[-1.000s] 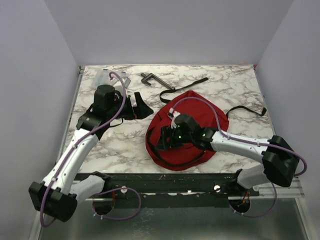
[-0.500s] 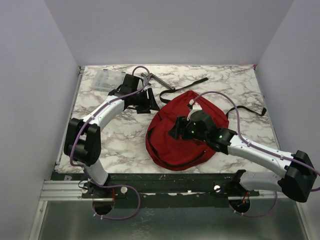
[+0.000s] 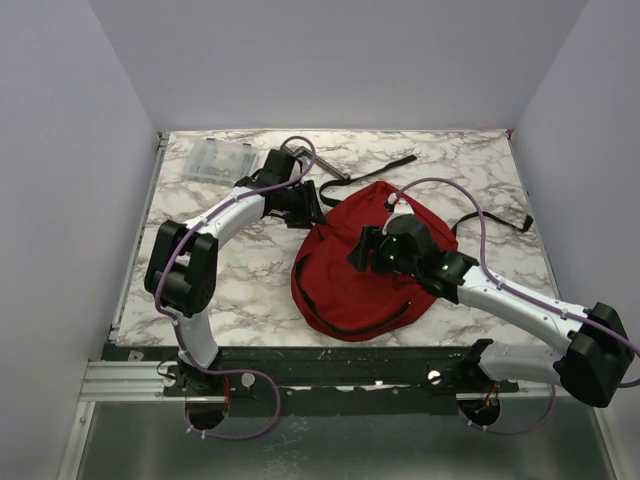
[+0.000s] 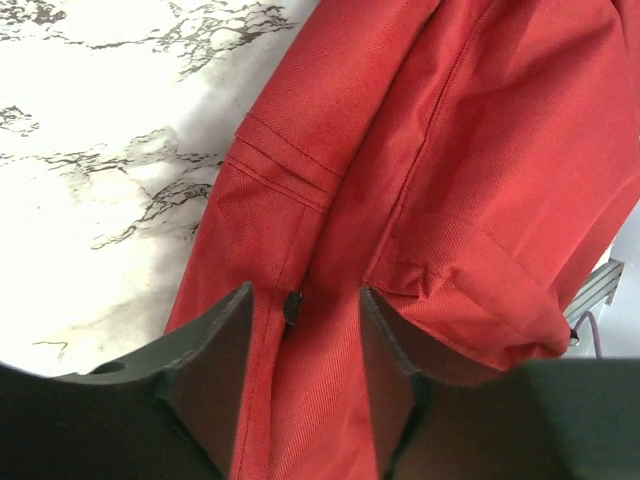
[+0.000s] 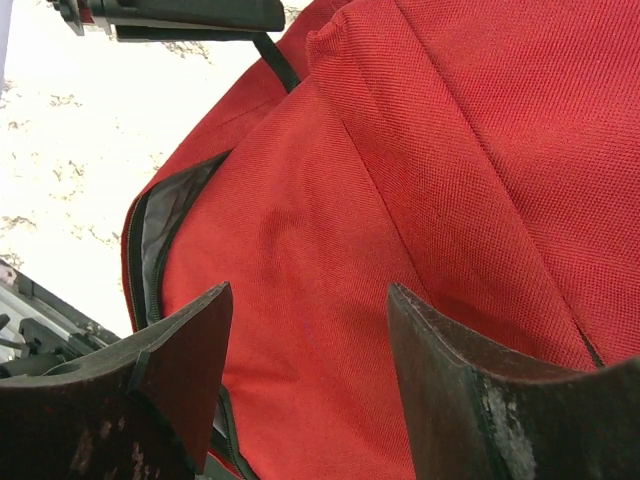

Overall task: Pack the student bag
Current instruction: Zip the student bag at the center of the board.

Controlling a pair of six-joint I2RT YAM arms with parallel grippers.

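Bag position: the student bag is lying flat on the marble table, centre-right, with its black straps trailing off toward the far side.
Bag opening: a zip mouth is gaping along one edge, showing dark lining. You are not seeing anything inside it from here.
Left claw: the left gripper is sitting at the bag's far-left edge with its jaws standing apart, straddling a stitched seam and a small dark tab. No pinch is showing.
Right claw: the right gripper is hovering low over the middle of the red fabric, jaws released and wide, grasping nothing.
Loose items: a clear plastic case is waiting at the far-left corner, well apart from the bag. A grey metal piece is lying just beyond the left arm, partly hidden.
Progress: you are looking at an early stage, by my reading. Nothing seems packed yet, and both arms are working on the bag itself.
Remaining: you are probably facing the opening, the loading and the zipping.
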